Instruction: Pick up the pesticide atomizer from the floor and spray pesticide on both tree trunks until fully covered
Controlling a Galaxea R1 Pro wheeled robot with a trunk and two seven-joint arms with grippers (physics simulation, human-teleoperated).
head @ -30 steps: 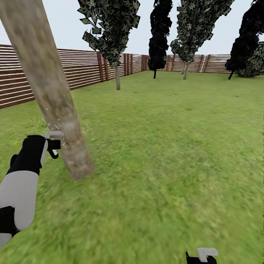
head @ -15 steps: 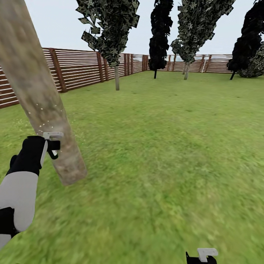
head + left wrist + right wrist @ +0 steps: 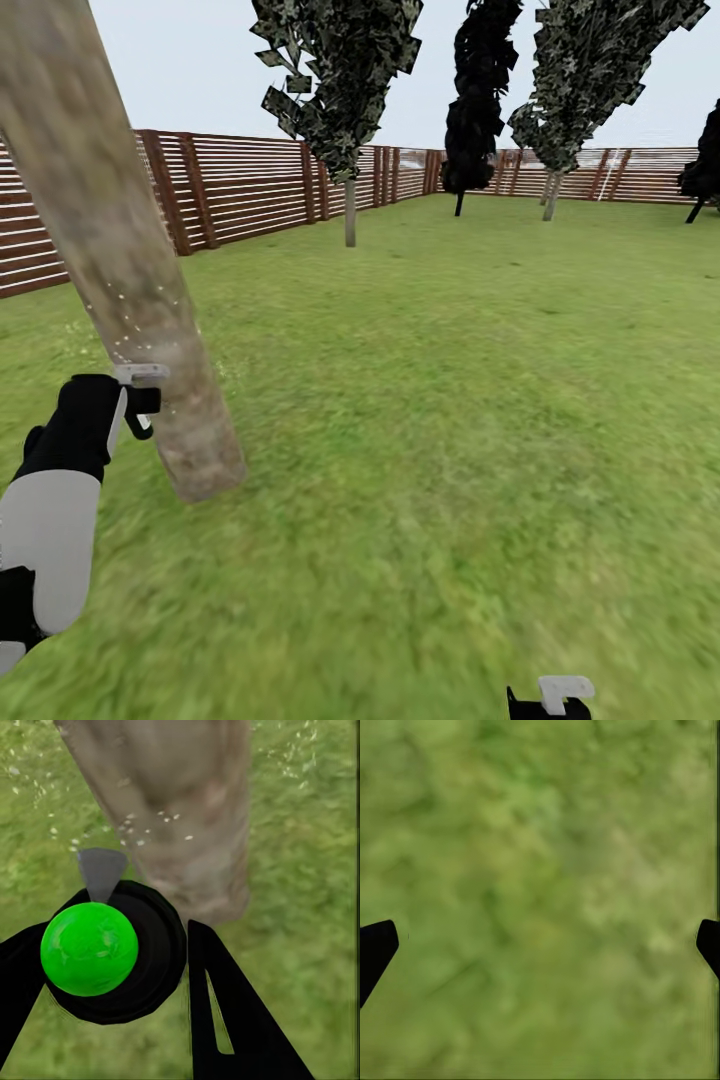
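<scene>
A thick, mottled grey-brown tree trunk (image 3: 120, 260) leans across the left of the head view, its base on the grass floor (image 3: 450, 450). Whitish pesticide specks (image 3: 140, 310) dot the bark just above my left gripper (image 3: 138, 402). That gripper is shut on the pesticide atomizer (image 3: 140, 376), whose pale grey head points at the trunk from close by. In the left wrist view the atomizer (image 3: 90, 949) shows a bright green round top in a black collar between the black fingers (image 3: 232, 1020), with the trunk (image 3: 172, 810) and drifting specks straight ahead. My right gripper (image 3: 540, 945) hangs open over grass, low at the head view's bottom edge (image 3: 548, 700).
A brown slatted fence (image 3: 250, 185) encloses the lawn at the left and back. A thin-trunked leafy tree (image 3: 349, 210) stands near the fence, with dark conifers (image 3: 475, 110) and another leafy tree (image 3: 552, 190) farther back. Open grass stretches ahead and to the right.
The camera has turned left, so the fence and far trees have slid right in the picture. The specks now sit higher on the bark. My left gripper still holds the atomizer beside the trunk.
</scene>
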